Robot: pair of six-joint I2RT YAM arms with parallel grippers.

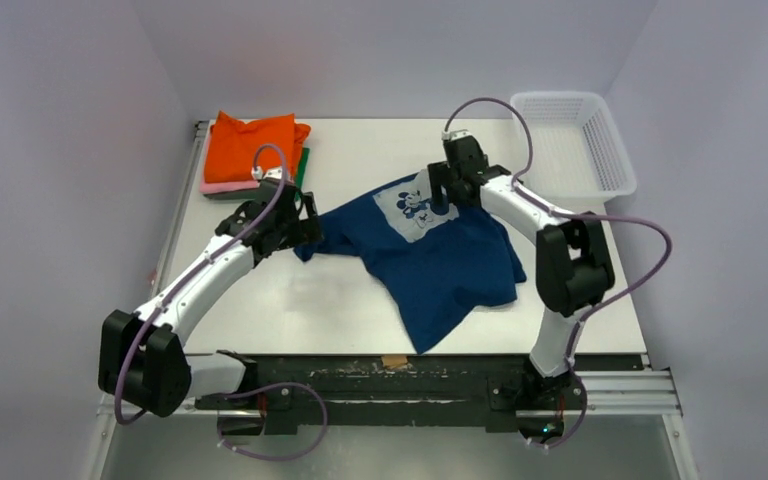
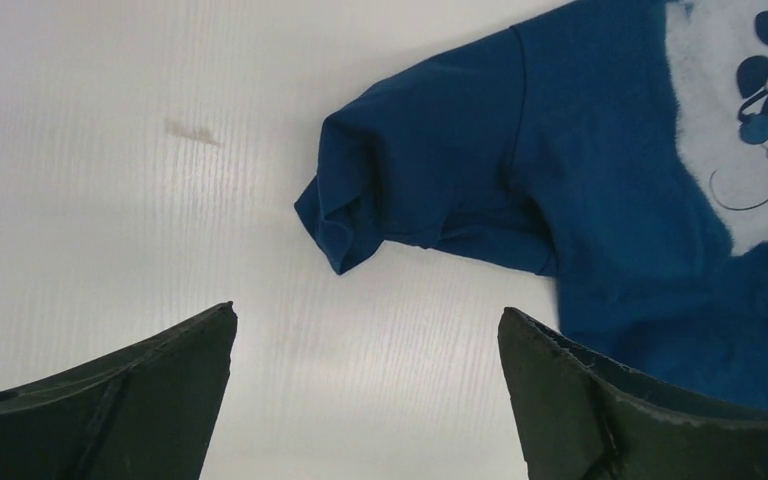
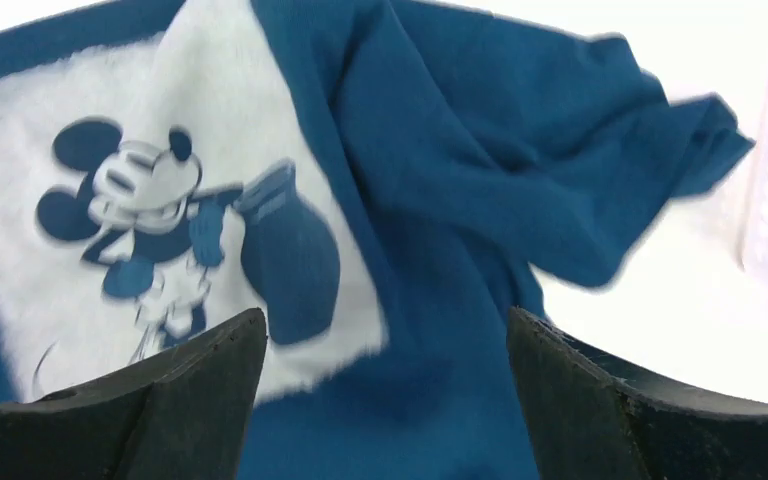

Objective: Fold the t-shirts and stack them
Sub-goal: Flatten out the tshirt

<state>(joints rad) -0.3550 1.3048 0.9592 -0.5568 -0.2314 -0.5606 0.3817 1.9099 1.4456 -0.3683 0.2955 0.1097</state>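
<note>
Blue t-shirt (image 1: 430,255) lies rumpled and unfolded mid-desk, chest side up, with the Mickey Mouse print (image 3: 160,240) toward the far side. Hem end trails toward the near edge. Folded stack sits at the far left corner of the desk (image 1: 290,300): orange shirt (image 1: 253,143) on top, pink shirt (image 1: 222,186) and dark green shirt (image 1: 303,167) showing at the edges beneath. White mesh basket (image 1: 572,140) at far right, apart from the cloth.

Left tool (image 2: 365,318): jaws wide, nothing between them. It hangs over bare desk, with the left sleeve (image 2: 360,215) just beyond its fingertips and not touching. Right tool (image 3: 385,318): jaws wide, empty, hovering over the far part of the shirt with the print's edge between its fingers.

Step in hand, by judgement: spreading the shirt flat before the first fold. To do it well:
- Each tool should take a single layer at a matching shoulder or sleeve seam, not a bunched wad.
- Pull apart evenly to draw the body taut.
- Lay it down with the creases on the right and near sides smoothed out.

The bunched right side risks a lopsided fold if left as it is.
</note>
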